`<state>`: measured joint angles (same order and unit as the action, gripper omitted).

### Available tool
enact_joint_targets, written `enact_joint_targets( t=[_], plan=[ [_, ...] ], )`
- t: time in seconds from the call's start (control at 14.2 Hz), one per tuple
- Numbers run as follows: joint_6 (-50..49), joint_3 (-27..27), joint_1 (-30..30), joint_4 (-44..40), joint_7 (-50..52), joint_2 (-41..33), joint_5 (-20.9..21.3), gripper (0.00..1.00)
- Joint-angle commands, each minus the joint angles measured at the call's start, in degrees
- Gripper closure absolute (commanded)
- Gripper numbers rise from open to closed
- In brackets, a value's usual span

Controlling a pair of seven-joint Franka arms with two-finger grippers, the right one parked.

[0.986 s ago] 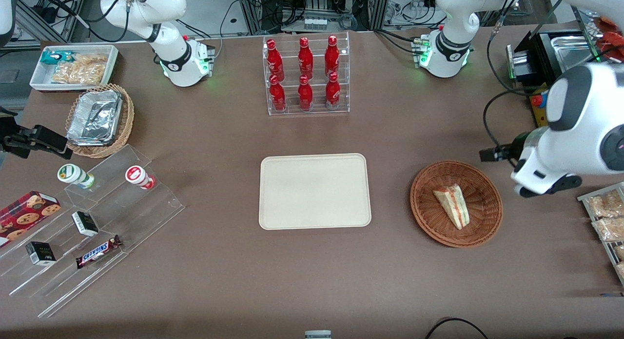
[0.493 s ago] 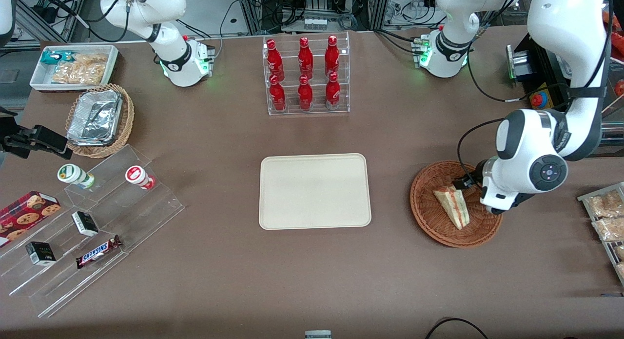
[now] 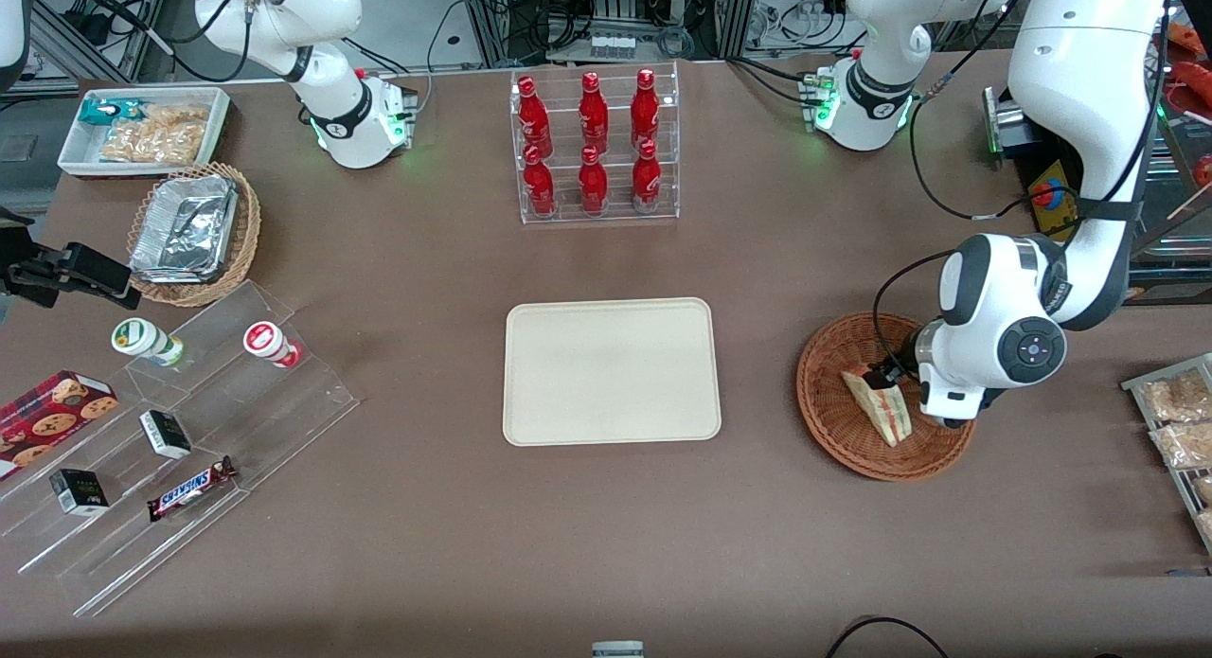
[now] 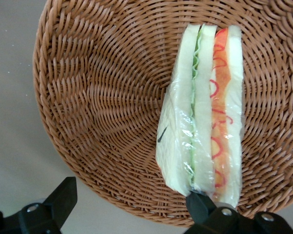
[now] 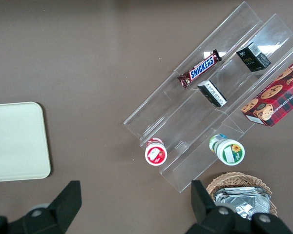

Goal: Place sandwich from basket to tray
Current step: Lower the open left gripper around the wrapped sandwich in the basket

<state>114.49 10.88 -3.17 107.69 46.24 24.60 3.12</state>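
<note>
Brown matte tabletop carries the whole scene, with a flat cream-beige rectangular tray with rounded corners lying bare at its middle. Toward the working arm's end sits a round shallow reddish-brown wicker basket, and in it lies the small triangular sandwich of white bread with red and green filling, sealed in clear wrap. In the wrist view the sandwich rests on its side against the sloping basket weave.

The left arm's gripper hovers just above the sandwich, over the wedge's end farther from the front camera. Its two black fingers are spread wide apart and hold nothing; one is near the basket rim, the other at the wedge's edge.

Judging by its look, the sandwich should be light and soft, easily crushed, and its plastic wrap probably slippery. A gentle pinch across the two flat bread faces, near the thick middle of the wedge, seems the safest hold, with only light pressure.
</note>
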Motion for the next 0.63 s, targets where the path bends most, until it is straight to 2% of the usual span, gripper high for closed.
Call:
enact_joint_targets(
  t=[0.0, 0.28, 0.56],
  plan=[
    [-0.5, -0.2, 0.3, -2.3, 0.8, -0.2, 0.0, 0.00],
    [-6.7, -0.1, 0.3, -7.3, 1.0, -0.5, 0.0, 0.00],
    [-6.7, -0.1, 0.5, -8.5, 1.3, 0.1, 0.0, 0.00]
  ],
)
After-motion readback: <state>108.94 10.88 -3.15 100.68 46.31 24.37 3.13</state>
